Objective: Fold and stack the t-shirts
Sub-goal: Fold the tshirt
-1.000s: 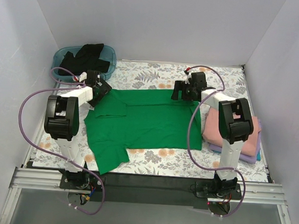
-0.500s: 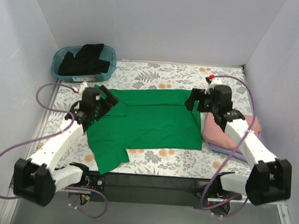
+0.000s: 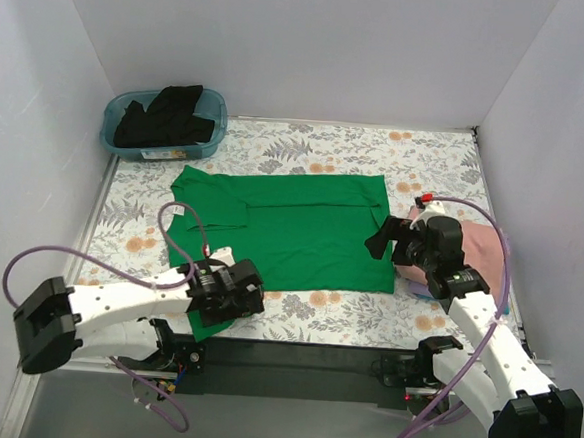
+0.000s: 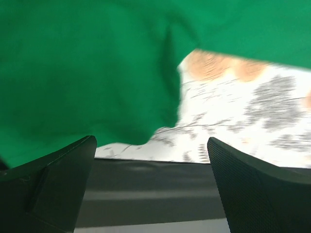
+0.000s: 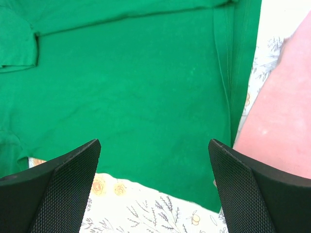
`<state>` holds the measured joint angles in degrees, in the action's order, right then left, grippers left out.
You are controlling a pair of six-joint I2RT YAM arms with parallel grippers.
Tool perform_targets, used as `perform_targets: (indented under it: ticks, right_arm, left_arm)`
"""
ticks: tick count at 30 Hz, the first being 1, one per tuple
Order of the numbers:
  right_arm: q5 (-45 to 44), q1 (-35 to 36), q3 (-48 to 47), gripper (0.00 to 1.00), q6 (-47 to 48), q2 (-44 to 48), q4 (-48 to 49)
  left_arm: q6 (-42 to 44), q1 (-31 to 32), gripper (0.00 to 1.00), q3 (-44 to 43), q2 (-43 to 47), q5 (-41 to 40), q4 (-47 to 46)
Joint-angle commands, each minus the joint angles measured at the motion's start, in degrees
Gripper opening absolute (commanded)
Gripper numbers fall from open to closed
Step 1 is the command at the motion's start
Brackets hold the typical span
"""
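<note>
A bright green t-shirt lies spread flat in the middle of the floral table. My left gripper is open and empty, low over the shirt's near-left sleeve at the table's front edge. In the left wrist view the green cloth fills the upper left, ahead of the open gripper. My right gripper is open and empty at the shirt's right edge. The right wrist view shows the green shirt under the open gripper, with the folded salmon pink shirt to the right. The pink shirt rests on a lavender one. A black shirt lies in the tub.
A teal plastic tub stands at the far left corner. White walls close the table on three sides. The black front rail runs along the near edge, and it also shows in the left wrist view. Purple cables loop beside both arms.
Both arms have drawn back from the shirt's far corners toward the near side. The left gripper has moved to the near-left sleeve, the right to the middle of the right edge.
</note>
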<state>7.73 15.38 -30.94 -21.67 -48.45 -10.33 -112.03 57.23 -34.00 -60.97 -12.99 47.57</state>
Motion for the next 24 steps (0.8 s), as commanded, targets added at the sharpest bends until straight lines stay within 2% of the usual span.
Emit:
perform_targets:
  ticks: [1,3,6,10,11,13,17,19,22,23,24]
  right_arm:
    - [0.4,-0.3,1.6,0.98,-0.9,-0.8,0.9]
    - [0.2,-0.3,2.1,0.98,-0.8,-1.6,0.9]
    - [-0.5,-0.3,3.3,0.99,-0.7,-3.1,0.9]
    - [-1.2,-0.3,4.0,0.98,0.2,-4.3,0.6]
    - [-1.3,-0.4,4.0,0.98,0.2,-4.3,0.5]
    - [-1.4,-0.3,4.3,0.98,0.2,-4.1,0.6]
    - [-2.4,-0.4,4.7,0.99,0.2,-3.2,0.3]
    - [-2.6,-0.4,4.7,0.98,0.4,-3.1,0.1]
    - [-3.4,-0.3,5.2,0.98,-0.1,-2.4,-0.4]
    - [-3.6,-0.3,5.4,0.98,-0.4,-1.8,-0.7]
    - [-3.8,-0.3,5.7,0.98,-0.6,-1.6,-1.1]
  left_arm:
    - [-20.4,5.7,0.95,-4.9,-6.2,-6.7,13.6]
    - [-23.1,7.8,0.92,-6.5,-9.5,-7.5,16.9]
    - [-25.4,8.3,0.90,-5.3,-11.1,-9.1,15.7]
    - [-28.1,8.2,0.85,-4.6,-10.7,-13.0,16.9]
    - [-28.2,7.9,0.81,-4.3,-10.4,-13.7,16.9]
    - [-27.4,7.5,0.75,-3.5,-9.6,-15.0,16.2]
    - [-19.3,5.4,0.72,-1.3,-9.7,-12.7,7.4]
    - [-17.9,4.1,0.71,-0.5,-10.7,-11.4,4.6]
    - [-17.0,3.7,0.52,-0.4,-11.9,-10.6,4.7]
    - [-17.1,3.7,0.39,-0.5,-12.0,-10.7,5.1]
    - [-17.0,3.6,0.33,-0.5,-12.0,-10.7,5.8]
